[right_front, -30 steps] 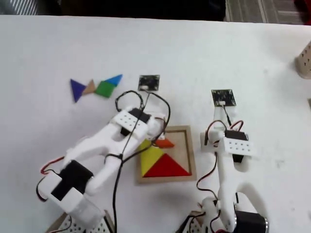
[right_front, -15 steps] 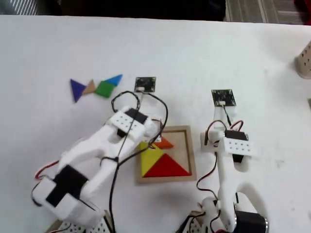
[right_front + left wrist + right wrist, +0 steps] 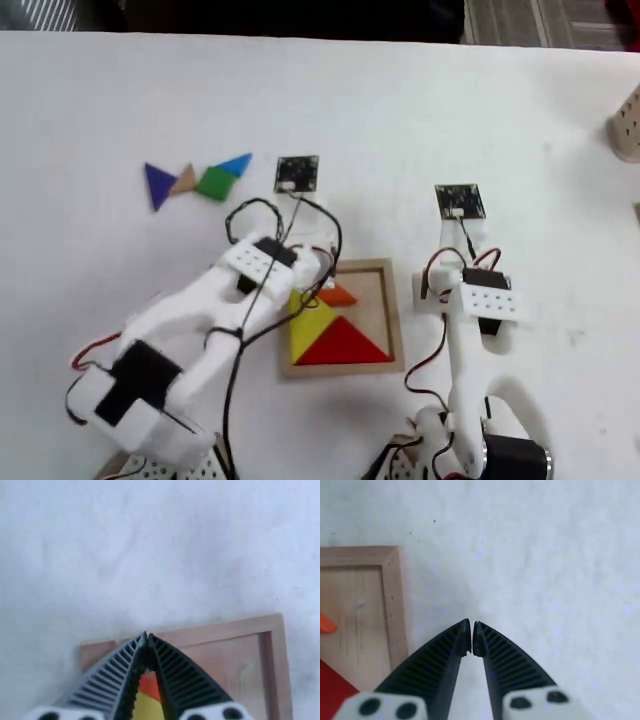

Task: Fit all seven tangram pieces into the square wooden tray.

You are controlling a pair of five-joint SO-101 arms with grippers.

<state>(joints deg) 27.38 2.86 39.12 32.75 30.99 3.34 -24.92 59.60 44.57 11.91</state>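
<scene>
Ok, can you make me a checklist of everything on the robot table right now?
Surface: white table.
Job's things: tray holds yellow, red and orange; purple, tan, green and blue lie loose together, apart from the tray.
Clutter: nothing seen.
Grippers: left gripper shut, over the tray's corner; right gripper shut, over bare table beside the tray.
Cables: black cable, red wires, in loose loops.
Surroundings: holed block at the table's edge.

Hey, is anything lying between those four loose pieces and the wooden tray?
Nothing visible lies on the table between the loose pieces and the tray. Only the left gripper hangs over the tray's left side.
</scene>
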